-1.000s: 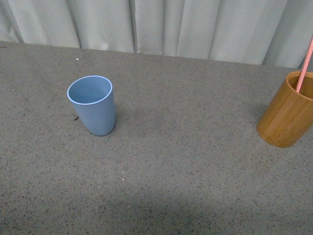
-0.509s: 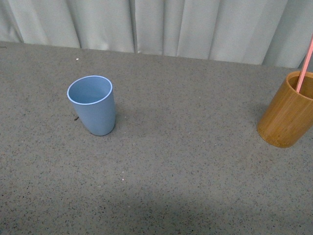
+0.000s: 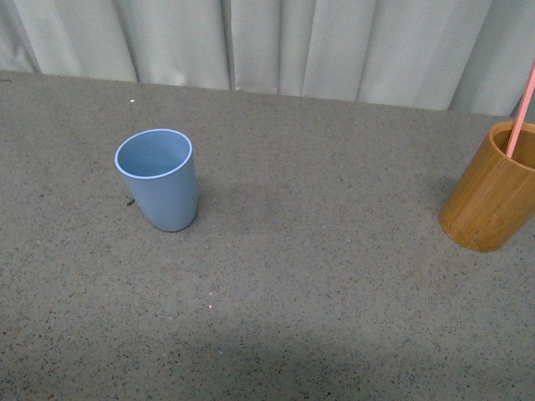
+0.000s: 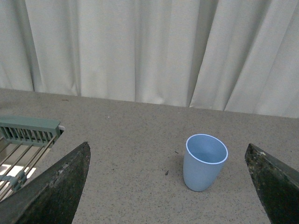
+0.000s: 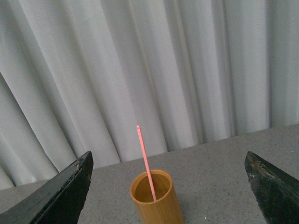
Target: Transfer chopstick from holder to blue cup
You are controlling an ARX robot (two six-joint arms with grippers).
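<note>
The chopstick [image 3: 520, 113] stands in the holder [image 3: 489, 205], leaning against its rim with its upper end well above it. The holder sits upright on the right side of the speckled grey surface [image 3: 318, 276], not far from the far edge, where a pale curtain [image 3: 292, 42] hangs. The blue cup [image 3: 163, 188] stands upright and empty on the left side, well apart from the holder.

The left tool [image 4: 167, 145] is released, its dark fingers [image 4: 56, 186] spread wide and gripping nothing, with the blue cup ahead of it. Off to one side is what looks like a pale green slatted rack [image 4: 28, 130]. The right tool [image 5: 168, 154] is likewise released, and faces the holder and chopstick.
</note>
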